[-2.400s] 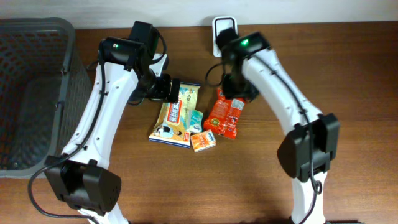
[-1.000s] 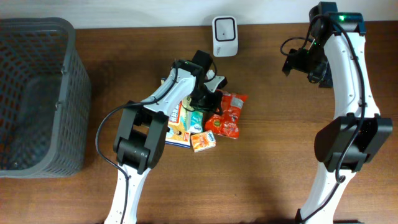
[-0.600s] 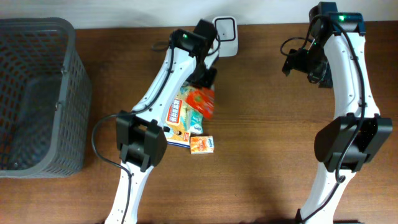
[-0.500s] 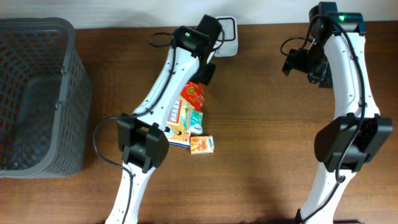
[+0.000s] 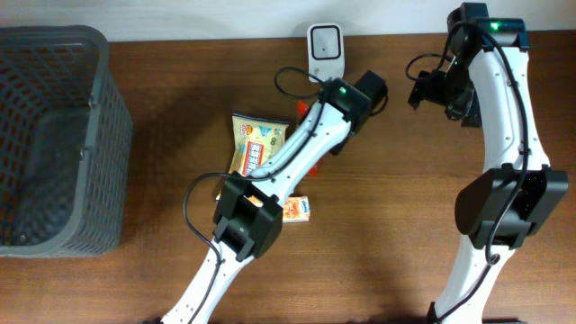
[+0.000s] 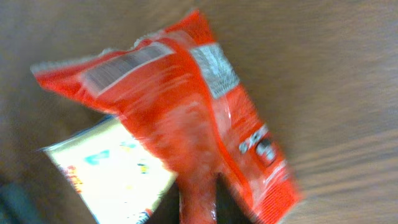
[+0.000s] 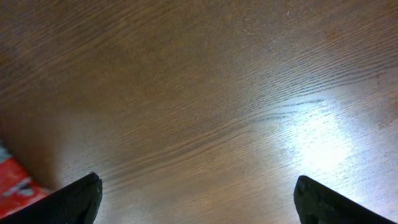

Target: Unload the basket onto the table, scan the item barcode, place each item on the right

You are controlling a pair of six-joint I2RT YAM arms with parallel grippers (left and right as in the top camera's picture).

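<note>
Heavy blur over red packet [image 6: 186, 124]

Red packet [image 6: 186, 124] fills mid-frame, motion-blurred; pale patch near its top edge, possibly a barcode. Yellow packet [image 6: 112, 171] shows at its lower left. Wooden table [image 6: 329, 68] behind.

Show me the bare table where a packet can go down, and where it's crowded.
Free: the wood between the basket and the yellow packet; the stretch between the left arm and the right arm; the front edge right of the orange box. Crowded: below the scanner, where packets, box and left arm bunch.
</note>
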